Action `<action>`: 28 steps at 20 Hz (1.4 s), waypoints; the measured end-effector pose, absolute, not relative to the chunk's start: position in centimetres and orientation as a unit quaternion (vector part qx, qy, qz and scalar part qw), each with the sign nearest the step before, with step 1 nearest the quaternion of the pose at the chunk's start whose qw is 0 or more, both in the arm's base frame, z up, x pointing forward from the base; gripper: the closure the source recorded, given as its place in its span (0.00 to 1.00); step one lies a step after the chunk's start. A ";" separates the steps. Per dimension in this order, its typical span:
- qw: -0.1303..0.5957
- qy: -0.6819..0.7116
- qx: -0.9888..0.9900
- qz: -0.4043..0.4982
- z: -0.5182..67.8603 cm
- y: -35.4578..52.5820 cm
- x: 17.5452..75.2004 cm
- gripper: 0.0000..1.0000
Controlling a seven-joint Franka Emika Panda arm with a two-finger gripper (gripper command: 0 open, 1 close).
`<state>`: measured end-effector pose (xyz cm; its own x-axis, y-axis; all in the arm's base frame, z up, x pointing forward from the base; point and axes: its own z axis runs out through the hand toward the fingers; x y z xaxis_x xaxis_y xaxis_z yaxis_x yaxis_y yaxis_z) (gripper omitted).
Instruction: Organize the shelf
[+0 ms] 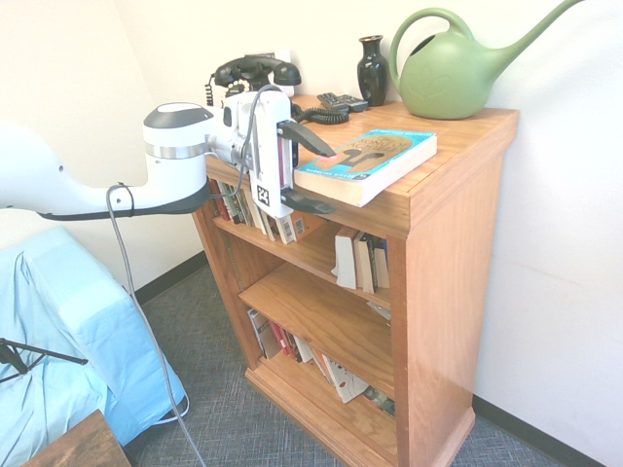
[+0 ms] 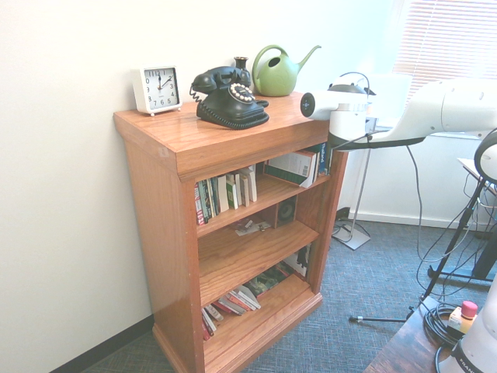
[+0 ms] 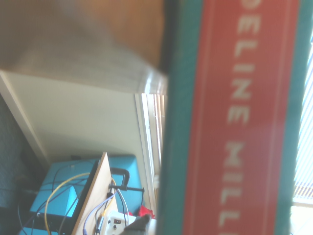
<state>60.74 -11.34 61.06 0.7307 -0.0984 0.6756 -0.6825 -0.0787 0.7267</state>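
I've got the gripper (image 1: 313,177) spread wide, straddling the end of the book (image 1: 368,163) overhanging the shelf's (image 1: 453,243) top front edge; nothing gripped yet, so sorting's barely started

Around me the walls (image 2: 70,233) are plain white, with a dark baseboard (image 1: 531,428) along the bottom. The floor is grey-blue carpet (image 2: 349,342). 1 window with white blinds (image 2: 443,39) gives bright daylight. A light blue cover (image 1: 58,331) lies over some furniture.
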 end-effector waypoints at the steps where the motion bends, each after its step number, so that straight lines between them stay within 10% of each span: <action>1: 0.618 -0.281 0.695 0.237 61.0 -11.3 61.0 0.00; 6: 0.616 -0.284 0.694 0.239 61.0 -11.4 61.7 0.00; 7: 0.616 -0.284 0.694 0.239 61.0 -11.4 61.8 1.00; 28: 0.612 -0.292 0.696 0.234 60.9 -12.1 61.8 1.00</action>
